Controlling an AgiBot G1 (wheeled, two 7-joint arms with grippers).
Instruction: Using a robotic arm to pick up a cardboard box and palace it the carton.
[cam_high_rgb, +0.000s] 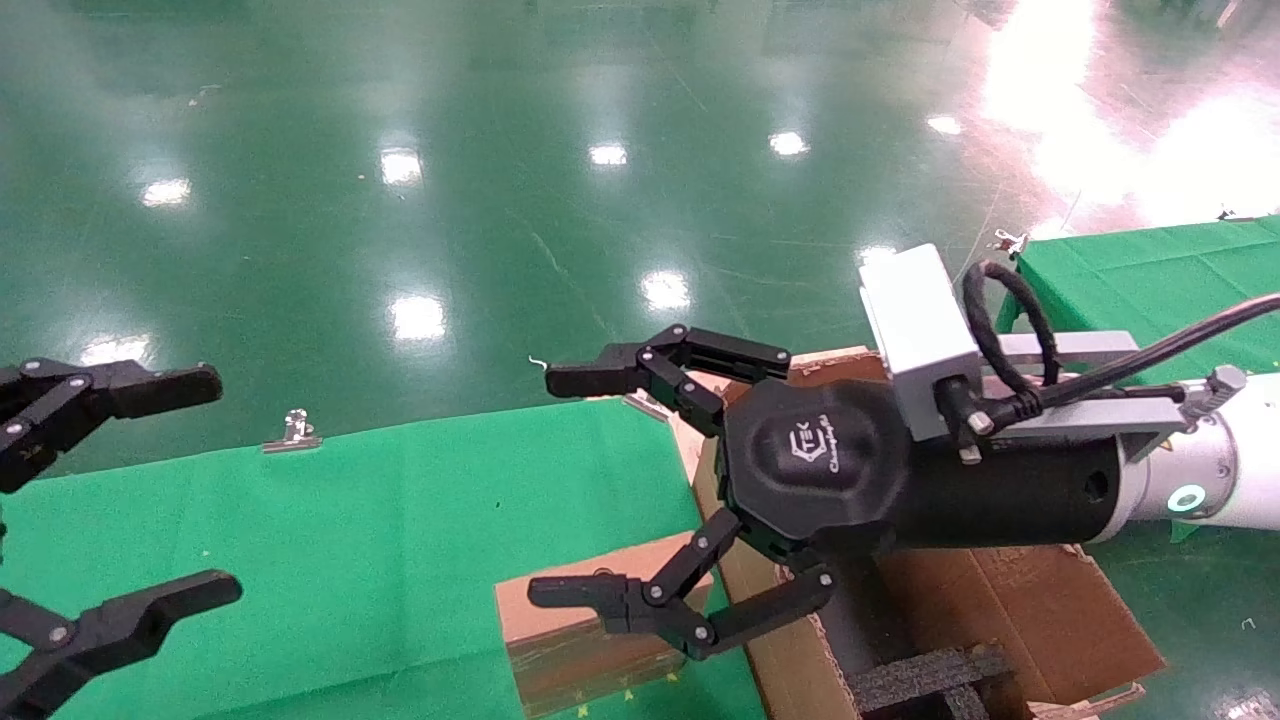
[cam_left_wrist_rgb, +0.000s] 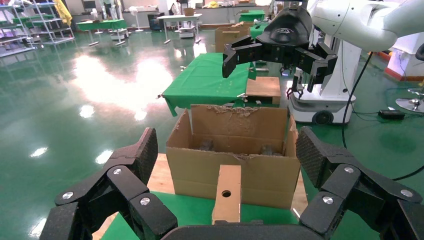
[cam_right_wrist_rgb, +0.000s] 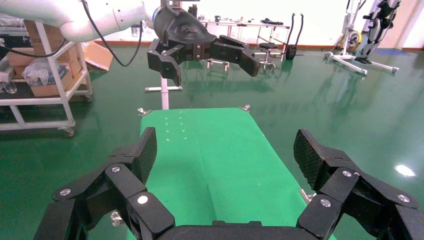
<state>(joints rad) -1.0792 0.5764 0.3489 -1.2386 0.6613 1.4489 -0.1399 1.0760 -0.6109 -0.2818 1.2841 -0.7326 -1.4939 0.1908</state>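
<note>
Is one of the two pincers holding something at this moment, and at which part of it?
Nothing is held. The right pincer hangs open and empty above the cardboard box beside the carton; the left pincer is open and empty too.

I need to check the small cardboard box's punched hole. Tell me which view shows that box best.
The left wrist view: the cardboard box stands unobstructed before the carton, its round hole facing the camera. The head view shows it partly hidden behind the open right gripper. The right wrist view shows none of it.
</note>
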